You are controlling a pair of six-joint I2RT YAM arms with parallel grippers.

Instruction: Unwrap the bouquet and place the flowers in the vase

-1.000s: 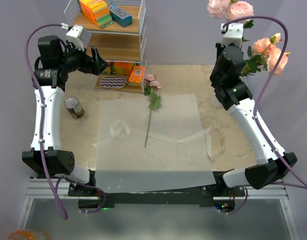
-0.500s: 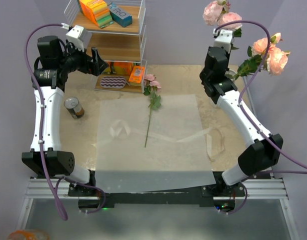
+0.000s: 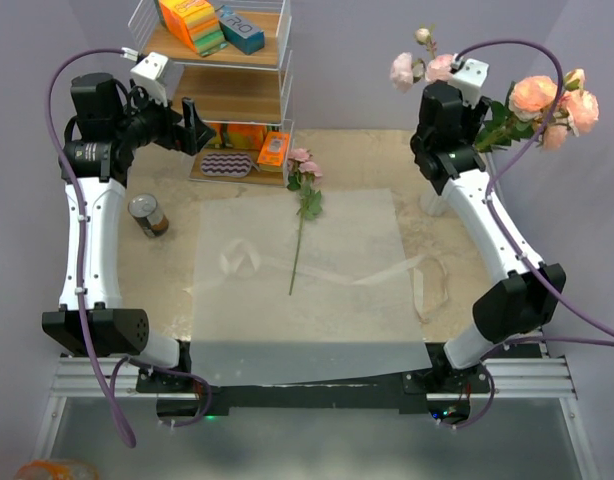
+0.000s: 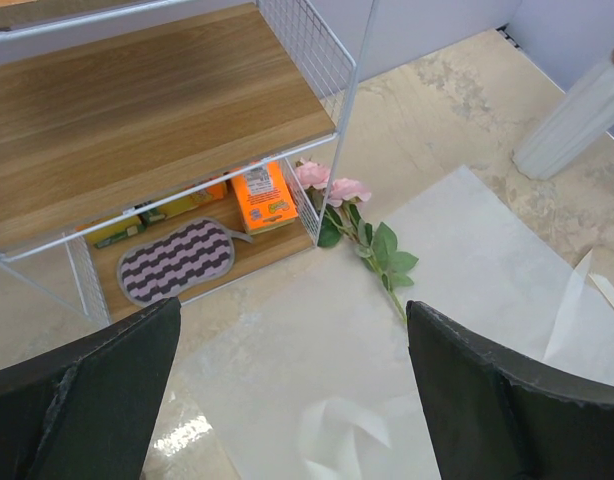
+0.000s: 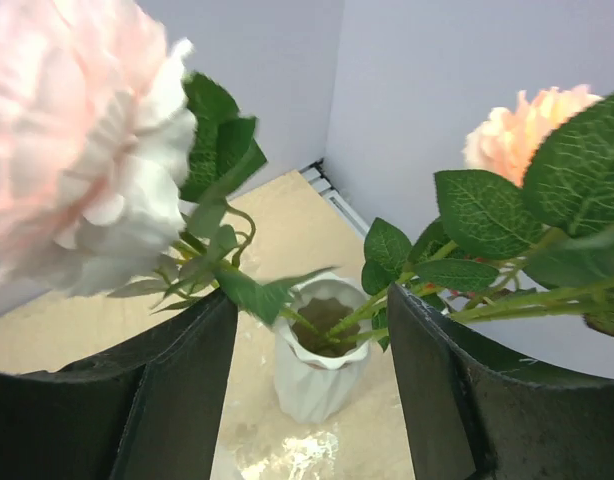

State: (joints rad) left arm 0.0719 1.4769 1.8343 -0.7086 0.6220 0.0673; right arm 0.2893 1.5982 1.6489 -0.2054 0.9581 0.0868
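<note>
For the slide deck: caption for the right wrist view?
Right end effector open above the vase, flower stems in its mouth.

Vase (image 4: pixel 577 115): rim cut off at 2 o'clock corner of left wrist view; in top view nearly all hidden behind right arm (image 3: pixel 487 215). Big pink bloom (image 5: pixel 72 140): blurred, cropped at 10 o'clock edge of right wrist view. Orange packet (image 4: pixel 265 196): print too small to read. Right end effector (image 5: pixel 312 295): fingers hidden behind same arm in top view.

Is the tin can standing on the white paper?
No, the tin can stands on the bare tabletop, left of the paper and apart from it.
</note>
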